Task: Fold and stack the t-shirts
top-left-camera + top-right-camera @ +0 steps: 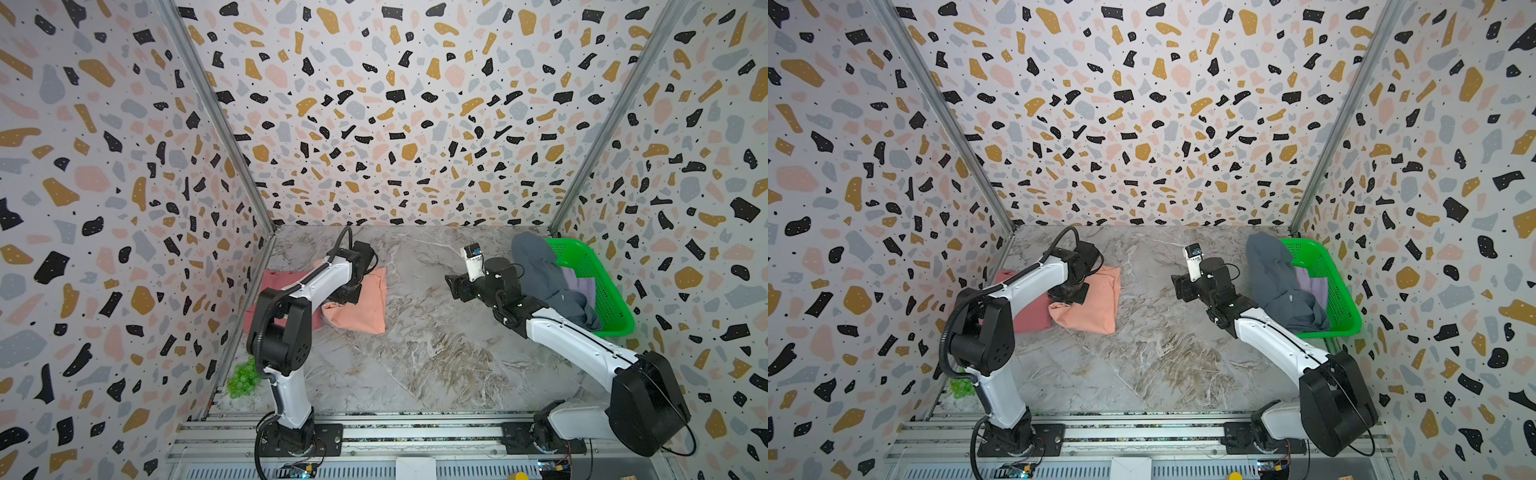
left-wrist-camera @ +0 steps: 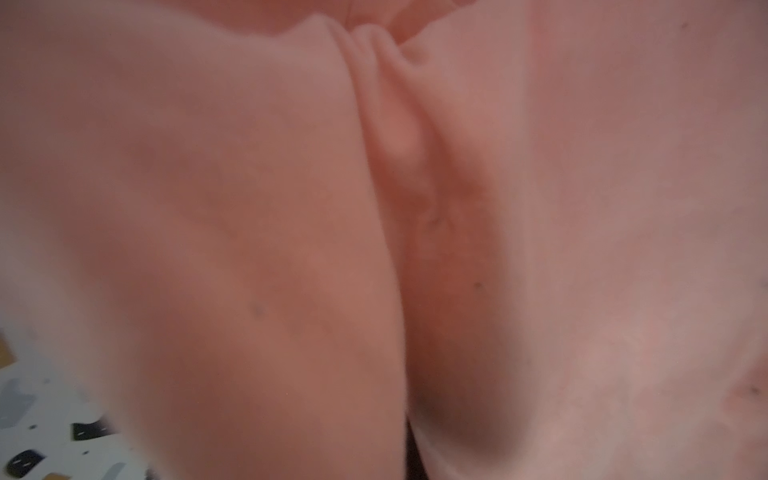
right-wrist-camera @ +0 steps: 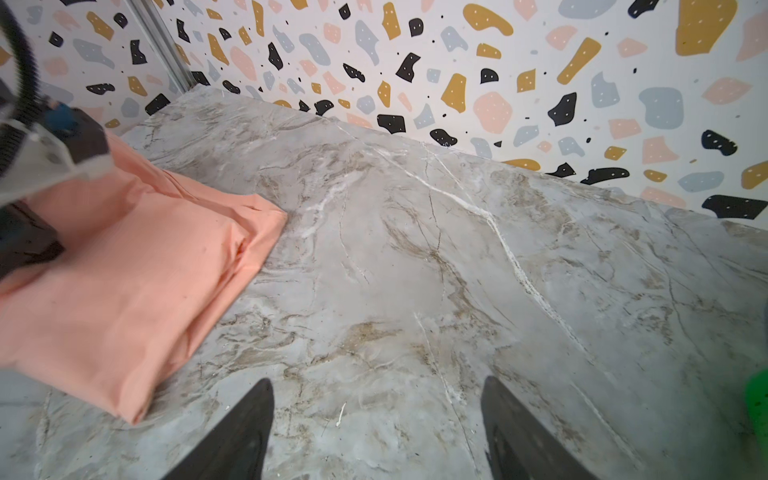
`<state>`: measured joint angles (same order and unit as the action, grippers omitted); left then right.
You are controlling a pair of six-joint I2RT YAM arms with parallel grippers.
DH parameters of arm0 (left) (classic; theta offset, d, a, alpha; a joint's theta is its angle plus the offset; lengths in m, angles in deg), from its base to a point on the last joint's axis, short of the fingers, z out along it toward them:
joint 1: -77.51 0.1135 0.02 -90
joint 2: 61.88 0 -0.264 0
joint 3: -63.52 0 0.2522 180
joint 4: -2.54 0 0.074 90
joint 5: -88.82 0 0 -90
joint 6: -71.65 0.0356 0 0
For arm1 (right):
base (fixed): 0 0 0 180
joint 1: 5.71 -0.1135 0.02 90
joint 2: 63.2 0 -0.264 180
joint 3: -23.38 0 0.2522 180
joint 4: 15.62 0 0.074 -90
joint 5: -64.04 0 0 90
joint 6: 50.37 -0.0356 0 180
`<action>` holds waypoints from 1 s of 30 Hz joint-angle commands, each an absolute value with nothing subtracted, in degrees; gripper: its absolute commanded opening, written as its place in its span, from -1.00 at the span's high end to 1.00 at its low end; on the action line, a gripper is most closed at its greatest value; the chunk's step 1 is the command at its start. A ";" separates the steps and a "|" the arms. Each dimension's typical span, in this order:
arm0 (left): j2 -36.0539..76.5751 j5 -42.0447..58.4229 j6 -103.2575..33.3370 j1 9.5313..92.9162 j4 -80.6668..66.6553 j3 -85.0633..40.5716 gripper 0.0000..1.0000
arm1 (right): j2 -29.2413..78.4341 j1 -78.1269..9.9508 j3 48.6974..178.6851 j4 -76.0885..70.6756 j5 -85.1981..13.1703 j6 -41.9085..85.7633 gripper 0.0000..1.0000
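The folded peach t-shirt (image 1: 365,307) (image 1: 1096,303) lies on the marble table, partly over the dusty red t-shirt (image 1: 278,282) (image 1: 1030,316). My left gripper (image 1: 347,293) (image 1: 1069,293) is lifting the peach t-shirt's left part, shut on a pinch of it. Peach cloth (image 2: 208,208) fills the left wrist view and hides the jaws. My right gripper (image 1: 455,286) (image 3: 378,386) hovers open over bare table to the right of the peach t-shirt (image 3: 124,291), holding nothing. A blue-grey t-shirt (image 1: 544,274) (image 1: 1275,278) and a lavender one (image 1: 582,286) (image 1: 1314,286) hang in and over the basket.
The green perforated basket (image 1: 606,299) (image 1: 1337,303) stands at the right wall, behind my right arm. A cluster of small green balls (image 1: 243,378) (image 1: 961,386) lies by the left wall near my left arm's base. Patterned walls close in three sides.
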<state>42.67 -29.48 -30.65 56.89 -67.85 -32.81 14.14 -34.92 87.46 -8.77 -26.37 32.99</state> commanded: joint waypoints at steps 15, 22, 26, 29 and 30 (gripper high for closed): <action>32.94 -38.40 -29.82 62.35 -71.70 -37.54 1.00 | 17.71 -34.30 91.99 -6.84 -24.14 32.06 -0.56; 30.26 -30.20 -31.17 63.43 -72.13 -43.87 1.00 | 17.83 -34.34 91.15 -6.56 -23.07 31.95 -0.56; 29.96 -27.61 -32.32 63.80 -73.33 -44.82 1.00 | 18.32 -34.26 90.89 -6.42 -22.89 32.15 -0.56; 29.79 -27.50 -33.68 63.96 -75.16 -44.87 1.00 | 18.84 -34.25 90.94 -6.25 -22.87 32.38 -0.55; 29.43 -27.37 -34.05 64.07 -75.37 -44.58 1.00 | 18.88 -34.21 90.98 -6.26 -22.95 32.38 -0.56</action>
